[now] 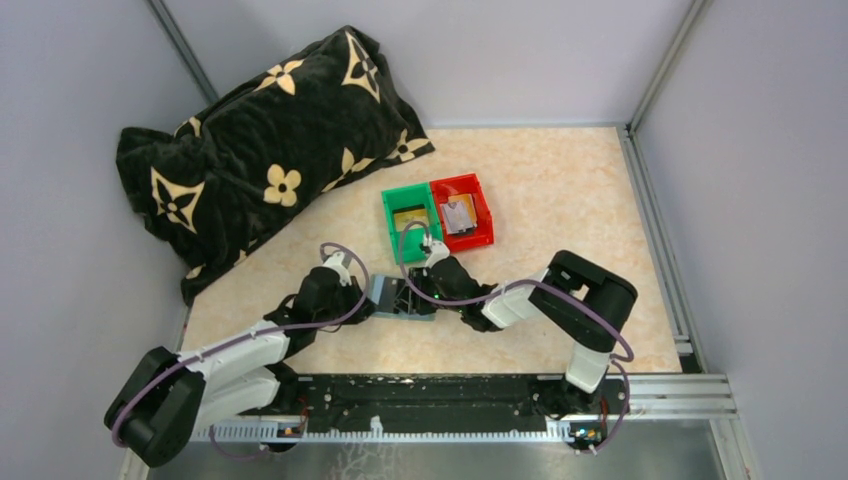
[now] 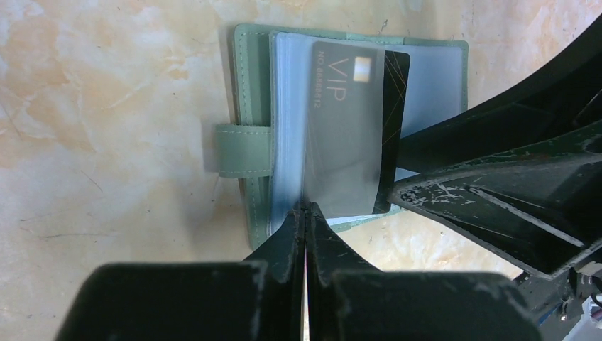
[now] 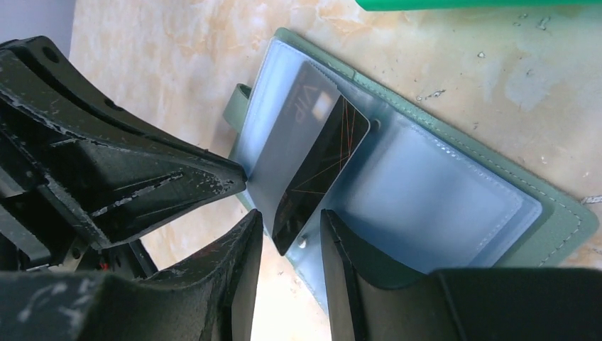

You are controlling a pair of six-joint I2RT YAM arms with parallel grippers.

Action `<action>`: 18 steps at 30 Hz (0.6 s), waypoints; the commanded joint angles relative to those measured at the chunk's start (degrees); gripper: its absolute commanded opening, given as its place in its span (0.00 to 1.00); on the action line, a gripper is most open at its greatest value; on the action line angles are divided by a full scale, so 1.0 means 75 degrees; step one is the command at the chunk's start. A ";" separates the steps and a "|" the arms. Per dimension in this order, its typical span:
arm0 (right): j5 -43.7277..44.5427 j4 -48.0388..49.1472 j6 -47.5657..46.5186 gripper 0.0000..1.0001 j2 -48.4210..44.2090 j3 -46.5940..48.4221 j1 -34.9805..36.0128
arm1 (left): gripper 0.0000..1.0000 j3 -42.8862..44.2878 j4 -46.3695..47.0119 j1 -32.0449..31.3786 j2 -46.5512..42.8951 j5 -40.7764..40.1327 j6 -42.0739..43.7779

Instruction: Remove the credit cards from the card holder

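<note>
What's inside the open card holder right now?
One black VIP card sits partly out of a cloudy sleeve. Pages stacked underneath are covered, so any further cards cannot be seen.

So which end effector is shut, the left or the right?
The left end effector: its fingers pinch together on a sleeve edge of the card holder. The right end effector is open, straddling the black VIP card.

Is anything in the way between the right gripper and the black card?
No, nothing visible. The card has its bare end poking out of its clear sleeve, right between the open fingers of the right gripper. The left gripper sits shut at the sleeve's edge, off to one side.
</note>
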 commanded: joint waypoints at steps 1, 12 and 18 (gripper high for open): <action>-0.0086 0.0552 0.0050 0.37 0.0245 0.0325 -0.0053 | 0.00 -0.0081 0.0053 0.0009 0.0134 0.0167 -0.0051; -0.0302 0.0884 0.0171 0.05 0.0186 0.0171 -0.0186 | 0.00 -0.0025 0.0048 0.0009 0.0145 0.0188 -0.0064; -0.0178 0.0431 -0.0012 0.00 -0.0569 -0.0192 -0.0472 | 0.15 -0.0013 -0.0100 0.0009 -0.0317 -0.0057 -0.0046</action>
